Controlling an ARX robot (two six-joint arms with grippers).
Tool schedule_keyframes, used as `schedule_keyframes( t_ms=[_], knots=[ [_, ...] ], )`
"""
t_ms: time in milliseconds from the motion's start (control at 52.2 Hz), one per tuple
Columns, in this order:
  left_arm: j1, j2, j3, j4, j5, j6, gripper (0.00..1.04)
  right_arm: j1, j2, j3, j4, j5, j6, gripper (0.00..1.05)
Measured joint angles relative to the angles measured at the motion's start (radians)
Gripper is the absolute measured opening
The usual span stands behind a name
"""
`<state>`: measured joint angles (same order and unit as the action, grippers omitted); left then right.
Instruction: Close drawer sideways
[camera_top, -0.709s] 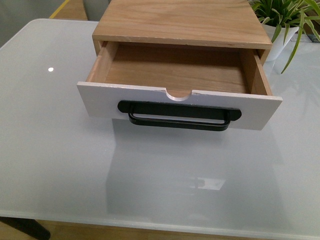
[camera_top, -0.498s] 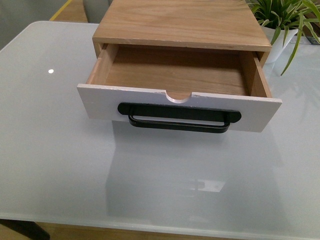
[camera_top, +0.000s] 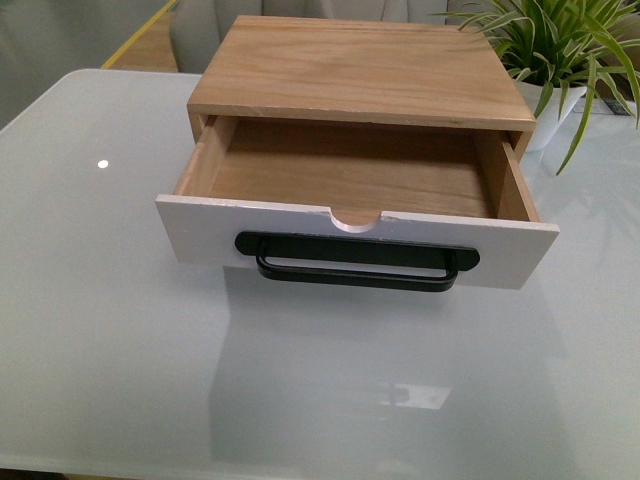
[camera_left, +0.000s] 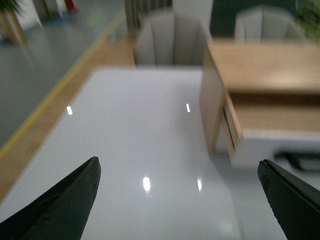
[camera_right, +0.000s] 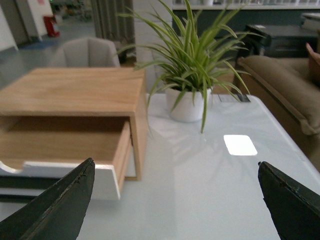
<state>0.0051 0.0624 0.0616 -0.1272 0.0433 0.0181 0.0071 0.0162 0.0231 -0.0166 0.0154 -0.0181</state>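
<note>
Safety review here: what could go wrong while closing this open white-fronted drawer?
The light wood box rests on a glossy white table; pushing its white-fronted drawer might slide the whole box instead. The potted green plant stands near the box's right rear corner; the open right gripper could brush its leaves.

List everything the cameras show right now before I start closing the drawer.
drawer: one, white front, wood interior, open and empty, facing the robot
bar handle: one, black, on drawer front
wooden case: one, light wood, mid-table, around the drawer
table: one, glossy white, under everything
potted plant: one, green in white pot, right of the case
chairs: two, grey, behind the table
sofa: one, brown, off the table, right wrist view only
left gripper: one, black, open, off the case's left side
right gripper: one, black, open, off the case's right side
</note>
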Motion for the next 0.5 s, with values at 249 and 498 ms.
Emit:
schedule_keyframes(
  t_ms=[249, 498],
  knots=[
    [-0.095, 0.447, 0.12, -0.048, 0.125, 0.113, 0.96, 0.138, 0.49, 0.097, 0.07, 0.08, -0.308, 0.96],
    [-0.161, 1.028, 0.232, 0.37, 0.316, 0.371, 0.96, 0.205, 1.116, 0.262, 0.315, -0.048, -0.759, 0.96]
  ],
)
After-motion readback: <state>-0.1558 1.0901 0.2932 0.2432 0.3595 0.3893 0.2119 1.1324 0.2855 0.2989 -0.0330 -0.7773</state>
